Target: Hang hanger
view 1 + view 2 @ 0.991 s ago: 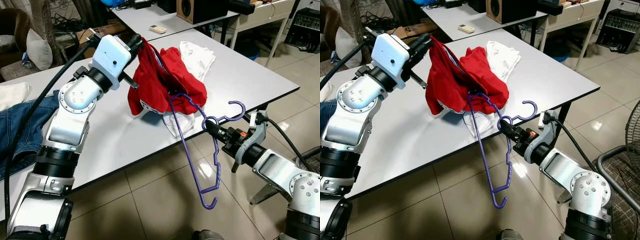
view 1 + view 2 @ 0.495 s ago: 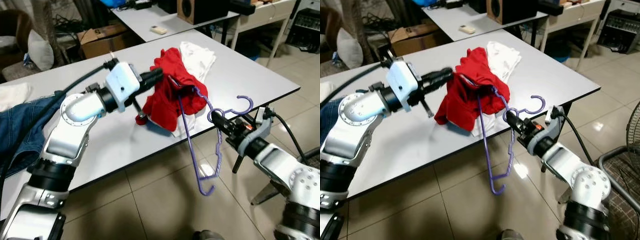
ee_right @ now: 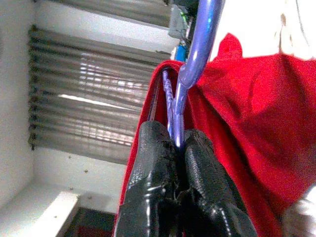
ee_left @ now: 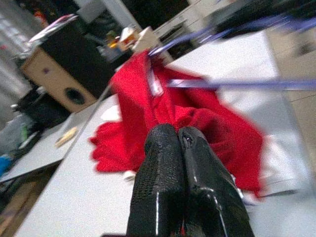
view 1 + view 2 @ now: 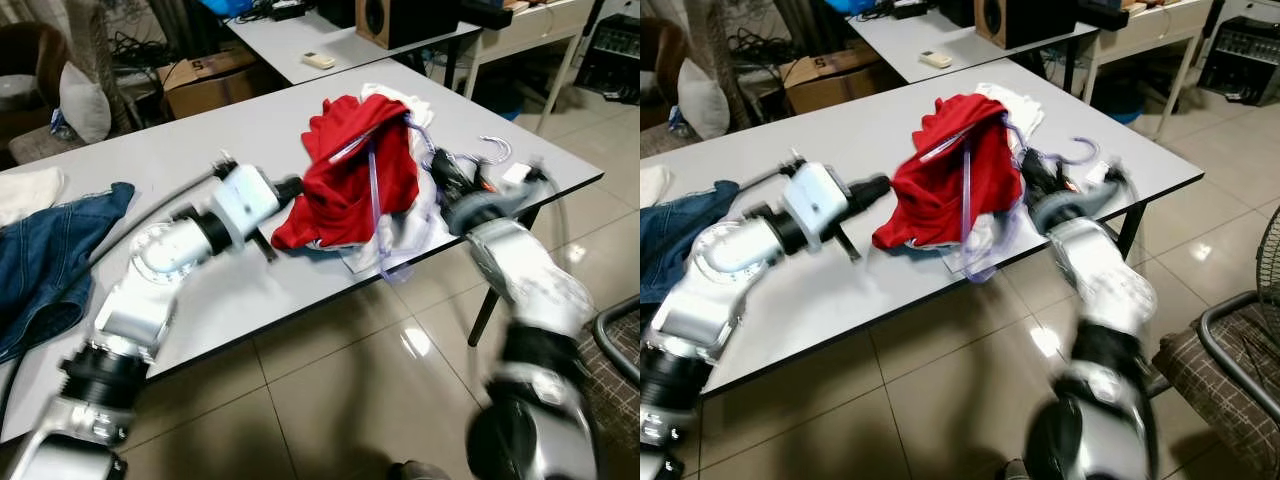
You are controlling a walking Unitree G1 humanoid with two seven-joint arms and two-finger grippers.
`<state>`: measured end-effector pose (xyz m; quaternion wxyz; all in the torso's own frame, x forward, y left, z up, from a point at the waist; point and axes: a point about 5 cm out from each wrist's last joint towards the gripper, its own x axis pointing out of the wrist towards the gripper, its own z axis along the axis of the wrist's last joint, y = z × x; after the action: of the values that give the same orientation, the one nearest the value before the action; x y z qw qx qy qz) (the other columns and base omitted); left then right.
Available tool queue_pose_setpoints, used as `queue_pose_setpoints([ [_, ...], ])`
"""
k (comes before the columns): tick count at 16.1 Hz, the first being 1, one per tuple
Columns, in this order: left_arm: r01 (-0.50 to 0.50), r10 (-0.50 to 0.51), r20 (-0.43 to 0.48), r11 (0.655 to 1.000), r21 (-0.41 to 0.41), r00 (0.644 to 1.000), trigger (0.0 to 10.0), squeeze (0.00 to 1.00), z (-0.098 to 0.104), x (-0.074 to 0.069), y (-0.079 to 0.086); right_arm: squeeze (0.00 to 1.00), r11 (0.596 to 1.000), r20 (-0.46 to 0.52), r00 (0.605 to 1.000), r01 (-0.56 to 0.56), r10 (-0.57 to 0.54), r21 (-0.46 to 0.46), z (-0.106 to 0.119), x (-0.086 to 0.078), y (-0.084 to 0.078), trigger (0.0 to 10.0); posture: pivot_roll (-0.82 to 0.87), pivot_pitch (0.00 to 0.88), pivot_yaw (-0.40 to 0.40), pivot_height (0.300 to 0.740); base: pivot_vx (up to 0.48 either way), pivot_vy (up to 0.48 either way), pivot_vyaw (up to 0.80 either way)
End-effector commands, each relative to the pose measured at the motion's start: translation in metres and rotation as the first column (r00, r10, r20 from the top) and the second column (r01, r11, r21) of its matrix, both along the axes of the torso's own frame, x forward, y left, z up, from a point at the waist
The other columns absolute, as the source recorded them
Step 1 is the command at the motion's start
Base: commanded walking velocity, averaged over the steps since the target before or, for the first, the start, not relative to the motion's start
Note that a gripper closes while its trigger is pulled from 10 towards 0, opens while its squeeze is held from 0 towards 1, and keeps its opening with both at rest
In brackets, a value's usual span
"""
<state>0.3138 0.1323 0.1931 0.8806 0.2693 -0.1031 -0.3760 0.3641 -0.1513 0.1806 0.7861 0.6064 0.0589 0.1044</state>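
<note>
A: Status on the hanger job?

B: Right hand (image 3: 178,143) is clamped on the purple hanger (image 3: 191,64), near the neck, just below the hook. Left hand (image 4: 178,136) has its fingers pressed together just in front of the red garment (image 5: 352,180). The left is over the middle of the white surface (image 5: 230,140), the right toward its right edge.

A: Where's the hanger sitting?

B: Partly threaded into the red garment. The hook (image 5: 497,147) pokes out on the right side, and the lower frame is about at the surface edge. The right arm is heavily blurred in the head views, so the exact pose is soft.

A: Risks?

B: Judgement only. The hanger is only half inside the fabric, so if the shoulder snags on the neckline a pull could drag the whole garment off the edge. There's white cloth (image 5: 384,98) bunched under the red one, and it may get caught and ride along. The left hand's pinch is on a thin fold; it may slip and let the red garment collapse off the frame. A grip that close to the hook could also let the hanger twist.

A: Any labels or text?

B: The cardboard box (image 5: 205,72) behind has dark print, unreadable. A small tag on the garment shows in the left wrist view, too blurred to read.
</note>
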Motion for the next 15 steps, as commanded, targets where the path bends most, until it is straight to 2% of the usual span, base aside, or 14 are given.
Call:
queue_pose_setpoints([
  [1,0.067,-0.067,-0.005,0.997,0.033,0.998,0.0,0.0,-0.002,-0.008,-0.005,0.0,0.998,-0.023,0.998,0.054,-0.054,0.04,0.002,0.01,0.004,10.0,-0.12,0.0,0.13,0.74,0.0,0.0,0.0],
  [2,0.129,-0.128,-0.021,0.991,0.035,0.992,0.0,0.0,-0.006,-0.015,-0.011,0.0,0.997,-0.033,0.997,0.065,-0.063,0.043,0.003,0.016,0.009,10.0,-0.12,0.0,0.13,0.74,0.0,0.0,0.0],
  [3,0.192,-0.192,-0.053,0.981,-0.002,0.98,0.0,0.0,-0.007,-0.022,-0.017,0.0,0.996,-0.048,0.996,0.074,-0.072,0.041,0.003,0.02,0.013,10.0,-0.12,0.0,0.13,0.74,0.0,0.0,0.0],
  [4,0.231,-0.23,-0.087,0.973,0.0,0.969,0.0,0.0,-0.01,-0.028,-0.019,0.0,0.993,-0.053,0.995,0.091,-0.088,0.074,0.005,0.023,0.015,10.0,-0.11,0.0,0.13,0.74,0.0,0.0,0.0],
  [6,0.257,-0.253,-0.129,0.966,0.011,0.959,0.0,0.0,-0.015,-0.032,-0.019,0.0,0.99,-0.053,0.993,0.112,-0.108,0.08,0.008,0.028,0.017,10.0,-0.11,0.0,0.134,0.74,0.0,0.0,0.0],
  [9,0.275,-0.288,-0.15,0.956,-0.104,0.946,0.0,0.0,-0.007,-0.035,-0.025,0.0,0.99,-0.045,0.989,0.14,-0.139,0.028,0.012,0.037,0.021,10.0,-0.11,0.0,0.131,0.74,0.0,0.0,0.0],
  [11,0.317,-0.348,-0.163,0.929,-0.189,0.923,0.0,0.0,-0.001,-0.041,-0.037,0.0,0.991,-0.039,0.99,0.133,-0.133,-0.014,0.012,0.038,0.026,10.0,-0.11,0.0,0.128,0.74,0.0,0.0,0.0],
  [13,0.325,-0.358,-0.161,0.924,-0.202,0.92,0.0,0.0,0.001,-0.041,-0.046,0.0,0.992,-0.032,0.992,0.119,-0.12,-0.046,0.012,0.039,0.031,10.0,-0.11,0.0,0.124,0.74,0.0,0.0,0.0],
  [15,0.343,-0.37,-0.151,0.922,-0.18,0.916,0.0,0.0,0.0,-0.04,-0.063,0.0,0.994,-0.03,0.994,0.102,-0.103,-0.044,0.012,0.04,0.04,10.0,-0.11,0.0,0.121,0.74,0.0,0.0,0.0],
])
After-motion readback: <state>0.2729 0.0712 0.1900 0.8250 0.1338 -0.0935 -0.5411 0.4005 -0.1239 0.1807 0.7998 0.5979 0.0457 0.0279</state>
